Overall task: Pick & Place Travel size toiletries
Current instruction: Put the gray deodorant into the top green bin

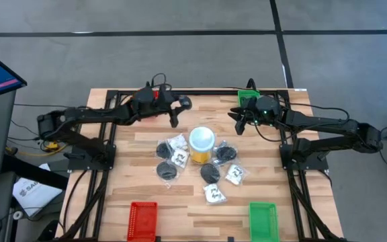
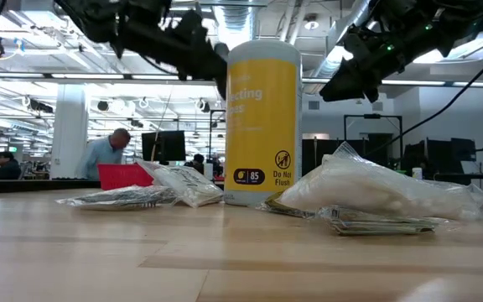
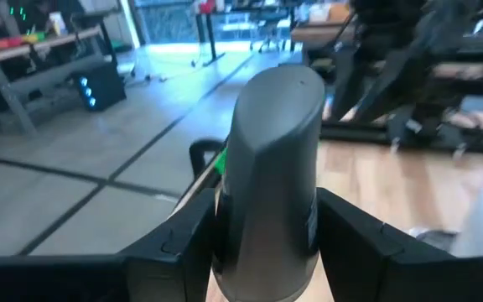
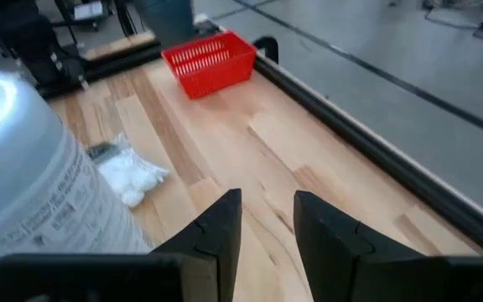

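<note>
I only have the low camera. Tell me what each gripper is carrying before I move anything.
Observer: The left gripper is closed on a grey container, which stands up between its fingers in the left wrist view.
Operator: Now the right one.
Observer: The right gripper is open with nothing between its fingers. It is over bare wood beside the yellow jar.
Operator: Locate both trays.
Observer: From above, the red tray and the green tray sit along the table edge at the bottom of the high view. The red one is on the left arm's side and the green one on the right arm's side.
</note>
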